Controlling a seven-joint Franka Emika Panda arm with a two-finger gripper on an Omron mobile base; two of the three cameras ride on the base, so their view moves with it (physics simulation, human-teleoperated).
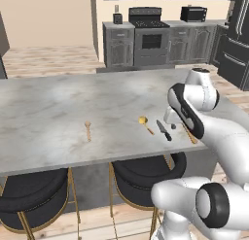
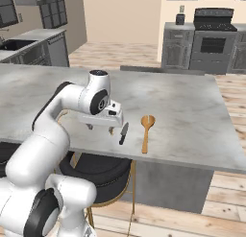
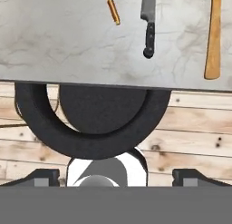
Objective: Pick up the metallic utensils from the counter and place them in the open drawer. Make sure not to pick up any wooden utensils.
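A small knife (image 2: 123, 133) with a grey blade and black handle, a metallic utensil, lies near the front edge of the pale marbled counter (image 2: 182, 101). In the hand view the knife (image 3: 147, 23) points its handle toward me. My gripper (image 2: 100, 129) hangs open and empty over the counter's front edge, just left of the knife, fingers down. Its fingertips (image 3: 43, 177) stand wide apart in the hand view. The wooden utensils are a long wooden spoon (image 2: 146, 133) right of the knife and a small spoon (image 1: 87, 129) farther left; a gold metal ladle lies just left of the knife. The open drawer is out of view.
Two black round stools (image 1: 146, 176) with gold legs stand under the counter's front edge; one stool (image 3: 99, 119) sits right below my hand. Dark cabinets and a stove (image 1: 148, 37) line the far wall. My own white arm (image 1: 194, 112) covers part of the long spoon.
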